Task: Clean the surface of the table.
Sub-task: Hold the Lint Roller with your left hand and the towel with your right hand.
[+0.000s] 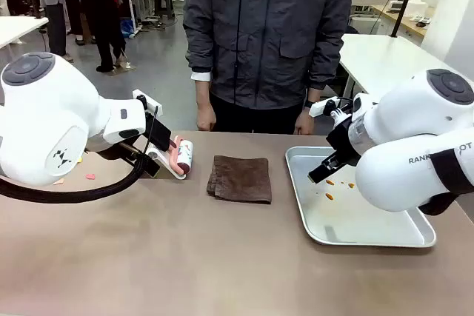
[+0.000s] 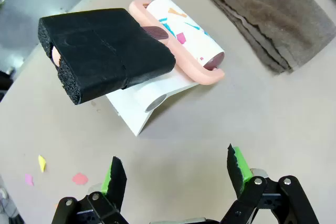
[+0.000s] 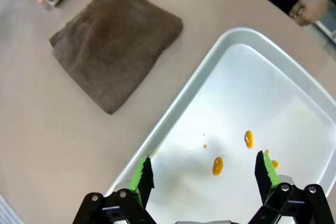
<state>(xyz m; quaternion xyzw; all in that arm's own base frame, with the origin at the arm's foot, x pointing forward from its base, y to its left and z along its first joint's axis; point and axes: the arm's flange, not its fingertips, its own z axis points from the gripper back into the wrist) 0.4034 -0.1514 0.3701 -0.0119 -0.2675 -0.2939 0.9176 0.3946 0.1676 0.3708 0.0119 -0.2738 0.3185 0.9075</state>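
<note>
The brownish table [image 1: 185, 257] carries a lint roller [image 2: 184, 30] with a pink frame and a black foam handle [image 2: 105, 51], leaning on a white stand [image 2: 139, 106]. My left gripper [image 2: 176, 163] hovers open just short of that stand, nothing between its fingers. Small pink and yellow paper scraps [image 2: 80, 178] lie on the table beside it. A folded brown cloth [image 1: 239, 178] lies mid-table. My right gripper [image 3: 205, 169] is open over the left part of a metal tray [image 3: 236, 93], above orange spots [image 3: 217, 166].
A person in a dark jacket stands at the far edge, hands [image 1: 205, 118] hanging just behind the table. More scraps [image 1: 90, 176] lie under my left arm. The front half of the table is bare. White tables stand farther back.
</note>
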